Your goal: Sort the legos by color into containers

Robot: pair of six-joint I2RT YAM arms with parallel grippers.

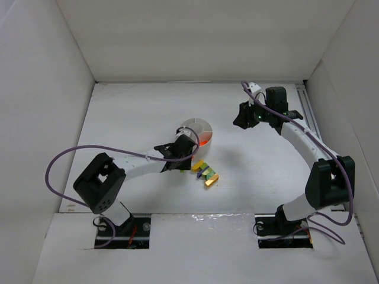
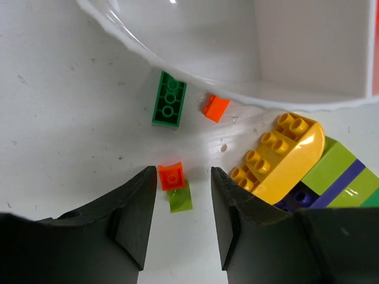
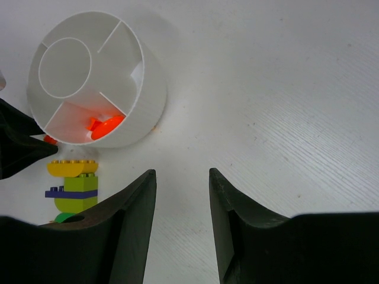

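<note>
The round white divided dish point(image 1: 192, 122) point(image 3: 149, 100) holds orange-red legos point(image 3: 105, 125) in its near wedge. My left gripper point(image 1: 189, 155) point(image 2: 182, 174) hangs open low over the table by the dish rim point(image 2: 254, 98). A tiny orange-red brick point(image 2: 171, 176) stuck to a lime bit point(image 2: 179, 199) lies between its fingertips, close to the left finger and not pinched. Beyond lie a green brick point(image 2: 169, 99) and an orange bit point(image 2: 215, 107). A yellow curved brick point(image 2: 284, 155) tops the lime-and-purple clump point(image 2: 339, 180) point(image 1: 206, 173) point(image 3: 73, 187). My right gripper point(image 1: 241, 120) point(image 3: 182, 173) is open and empty, right of the dish.
White walls box in the table on the left, back and right. The left arm's purple cable point(image 1: 59, 163) loops out to the left. In the right wrist view the left arm's dark gripper point(image 3: 16, 148) shows beside the dish.
</note>
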